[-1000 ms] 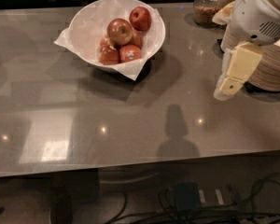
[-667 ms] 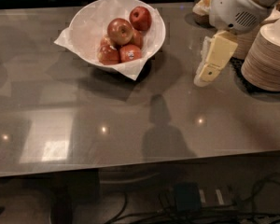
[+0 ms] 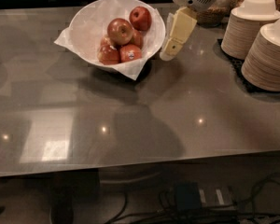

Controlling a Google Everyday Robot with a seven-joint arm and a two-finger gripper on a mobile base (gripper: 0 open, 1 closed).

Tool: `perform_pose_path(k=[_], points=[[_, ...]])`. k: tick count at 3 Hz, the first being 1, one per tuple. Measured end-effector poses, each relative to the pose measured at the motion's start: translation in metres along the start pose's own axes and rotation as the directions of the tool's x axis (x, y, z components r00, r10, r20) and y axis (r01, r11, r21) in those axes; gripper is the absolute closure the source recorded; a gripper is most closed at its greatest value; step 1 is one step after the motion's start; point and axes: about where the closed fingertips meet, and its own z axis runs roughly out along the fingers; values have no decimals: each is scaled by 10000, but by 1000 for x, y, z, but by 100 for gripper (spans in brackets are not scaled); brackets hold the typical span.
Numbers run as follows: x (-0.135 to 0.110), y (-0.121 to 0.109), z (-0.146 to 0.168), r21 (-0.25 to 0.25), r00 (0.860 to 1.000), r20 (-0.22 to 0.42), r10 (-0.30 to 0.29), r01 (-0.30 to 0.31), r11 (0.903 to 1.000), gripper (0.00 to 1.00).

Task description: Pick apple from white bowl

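Camera view: we see the gripper hanging just outside the white bowl on its right side, cream tip slanting down toward the glossy grey table, and whether it is spread or closed we cannot tell. The apple lies left of that tip, atop the pile mid-bowl. It is round, waxy and gold-streaked red on crinkled paper, so we judge the reach goes left over the rim.

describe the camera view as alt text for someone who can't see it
The robot's claw hangs just right of a white bowl of red apples, the largest apple on top, on a glossy grey table. Stacks of beige plates stand at the right.
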Motion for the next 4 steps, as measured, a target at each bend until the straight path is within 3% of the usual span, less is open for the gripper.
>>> perform_pose_path(k=[1,2,4], points=[[-27,-27,25,-45,9978,601,-280,283,9996,0],[-27,-28,25,-44,9978,602,-284,287,9996,0],[-33,-67,58,205,9904,1074,-872,855,9961,0]])
